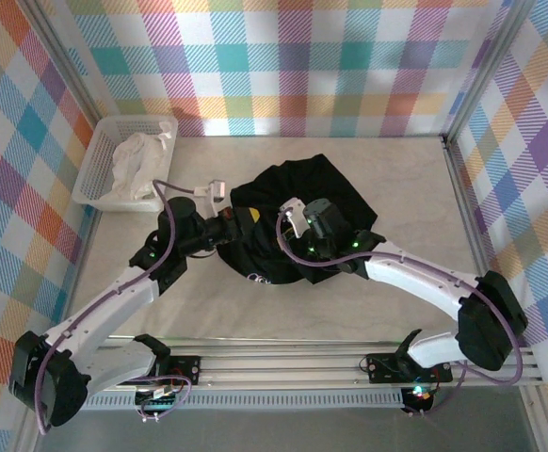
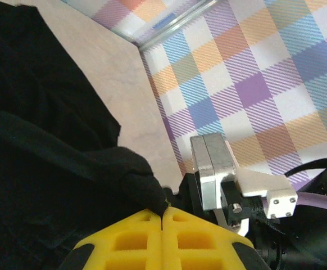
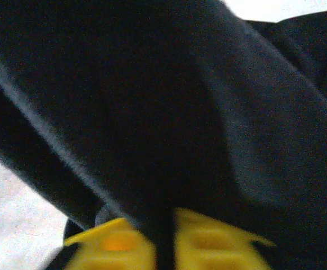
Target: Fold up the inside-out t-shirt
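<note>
Pinching: left tool [image 2: 162,220] is clamped on a bunched fold of the inside-out t-shirt [image 1: 329,188]; yellow fingers [image 2: 127,242] pressed together, black fabric caught at their tips.
Right tool: [image 3: 163,243] closed onto the t-shirt; a dark fold runs down between its two yellow fingers [image 3: 208,244]. View is blurred, so no finer detail.
T-shirt place: crumpled black heap around the middle of the worktop [image 1: 401,174], nearer the far edge than the near one, partly lifted where the tools hold it.
T-shirt shape: not flat; folds overlap and no sleeve can be told apart.
Lettering: a bit of white script [image 1: 258,278] at the heap's near-left border.
Arms: both reach in from the near edge, wrists close together over the left and near parts of the heap.
Left wrist view: grey-white block of the right arm [image 2: 213,166] just beside the left tool's tips; plaid wall behind it.
Basket: white basket [image 1: 88,179] in the far left corner, white cloth [image 1: 137,158] inside, well apart from the t-shirt.
</note>
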